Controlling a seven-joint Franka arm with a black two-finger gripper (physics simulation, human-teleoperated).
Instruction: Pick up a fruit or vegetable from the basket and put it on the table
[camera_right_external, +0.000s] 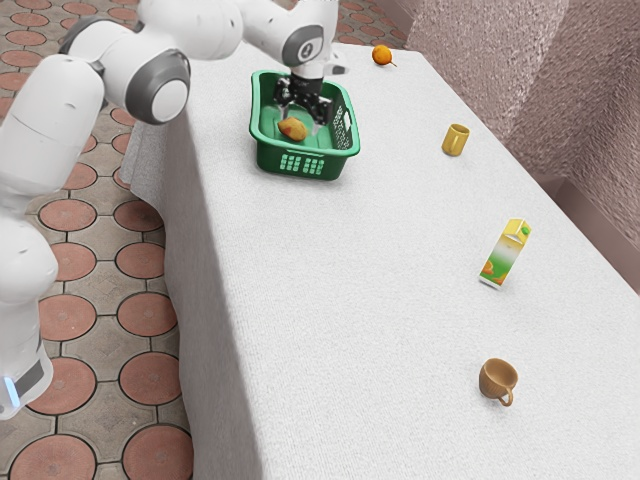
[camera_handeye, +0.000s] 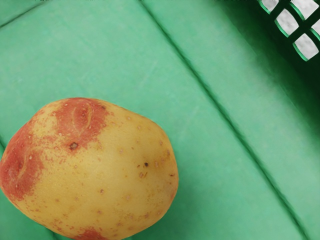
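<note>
Reading fingers apart on the hand (camera_right_external: 300, 122), down inside the green basket (camera_right_external: 268, 158), with the potato (camera_right_external: 292, 129) on the basket floor, between or just below them; no two-sided contact to see. Calling this the line-up before the grasp. Worrying most about an off-centre grip: with skin that rounded, likely to squirt the potato toward the basket wall by closing too high or unevenly. Can't tell exact fingertip height over the basket floor, so easy to stop short and pinch only the upper curve, or overshoot and press into the base. Might also snag a fingertip in the basket's wall holes, or catch the rim on the way out and drag the basket along the bench (camera_right_external: 350, 280). Need to centre over the widest part, go low, close evenly, then lift straight up past the rim before any sideways travel. Could lose the potato back into the basket by swinging early. For set-down, aim for bench beside the basket, away from the near bench edge, and release low; from higher up, likely to start a roll. No point chasing the orange (camera_right_external: 382, 55) beyond the basket, already on the bench.
</note>
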